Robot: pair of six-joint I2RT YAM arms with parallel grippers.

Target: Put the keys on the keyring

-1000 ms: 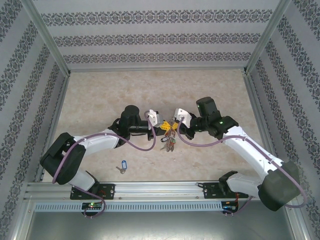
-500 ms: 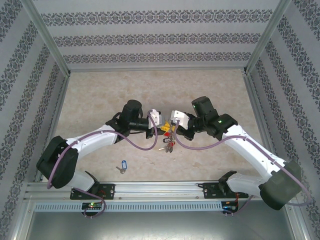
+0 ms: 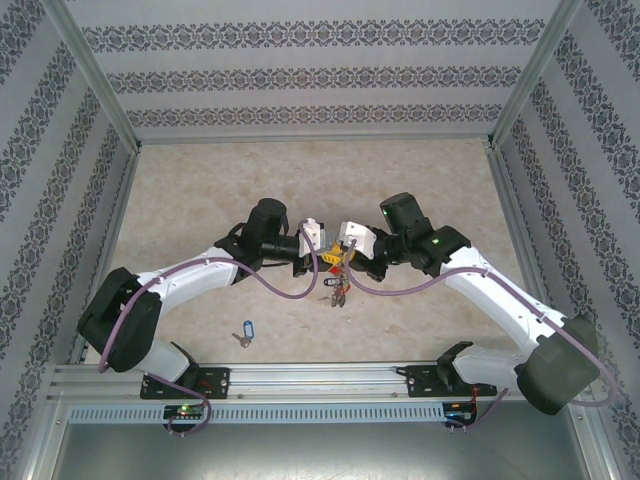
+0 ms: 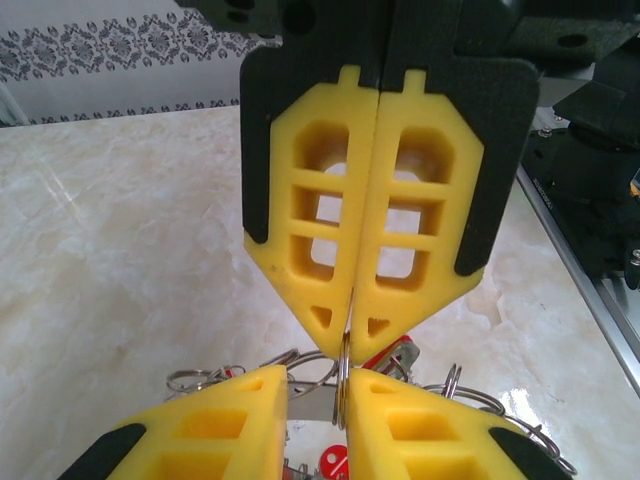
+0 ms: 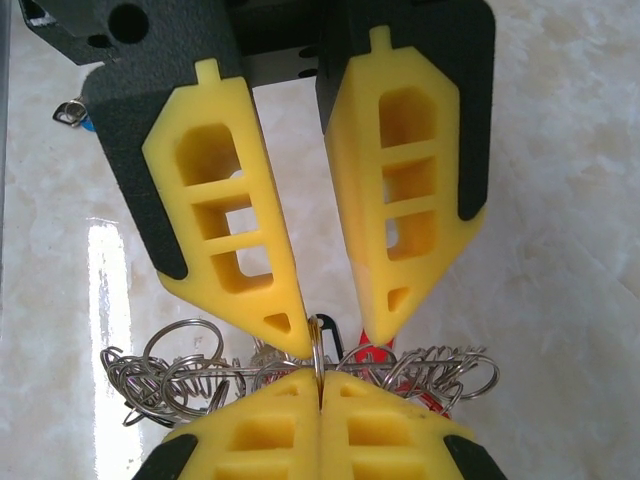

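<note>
— Top external, against a second ago: finds left gripper [image 3: 326,259] and right gripper [image 3: 346,254] still close together over mid-table, with the keyring [image 3: 337,285] hanging between and just below them. Reads as a two-handed hold being settled, not yet a threading.

— Any key outstanding?

— Records a blue-tagged key [image 3: 245,331] lying alone on the table [image 3: 200,200], near the left base, well apart from the bunch. Yet to be fetched.

— Grip state?

— Right wrist: finds right gripper pressed together on a thin ring seen edge-on, taken to be the keyring. Left wrist: finds left gripper spread a little, flanking that same ring; cannot confirm contact. Notes a red tag [image 4: 388,352] in the bunch beneath; cannot tell whether threaded.
</note>
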